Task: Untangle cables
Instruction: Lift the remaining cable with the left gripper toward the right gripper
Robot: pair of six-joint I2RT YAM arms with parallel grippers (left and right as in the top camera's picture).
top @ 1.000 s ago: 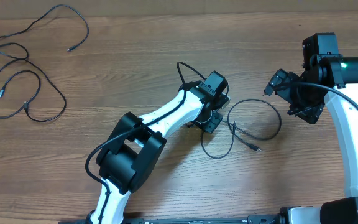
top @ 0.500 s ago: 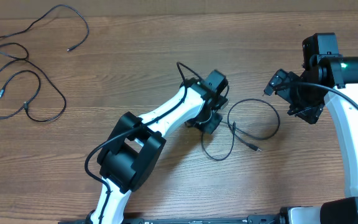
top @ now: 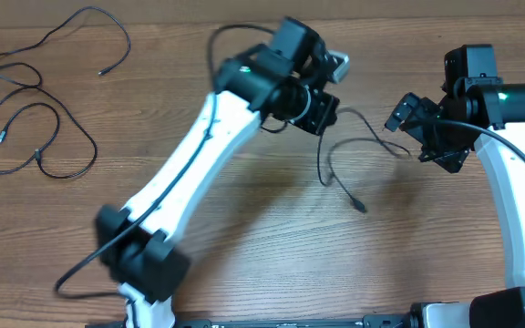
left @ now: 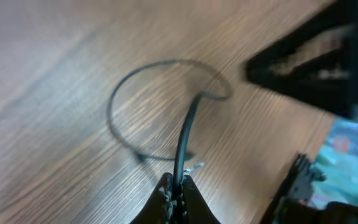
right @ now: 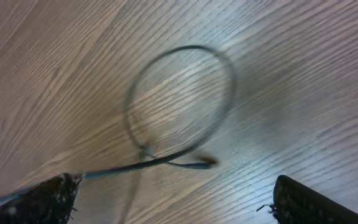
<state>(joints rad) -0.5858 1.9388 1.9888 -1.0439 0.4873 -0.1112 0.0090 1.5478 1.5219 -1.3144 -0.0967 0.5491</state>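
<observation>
brown wood-grain table [top: 399, 264]: smooth, satin finish, faint sheen under the light. thin black cable [left: 184, 140]: smooth matt sheath, looks like rubber or soft plastic. white left arm shells [top: 185, 169]: hard plastic, glossy. black joint housing [top: 139, 260] at its base: plastic too, matt to semi-gloss.

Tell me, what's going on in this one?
The left gripper is shut on a thin black cable, holding it above the wooden table so its loop dangles. The right gripper is open beside that cable. More thin black cables lie in loose loops at the table's far left.
</observation>
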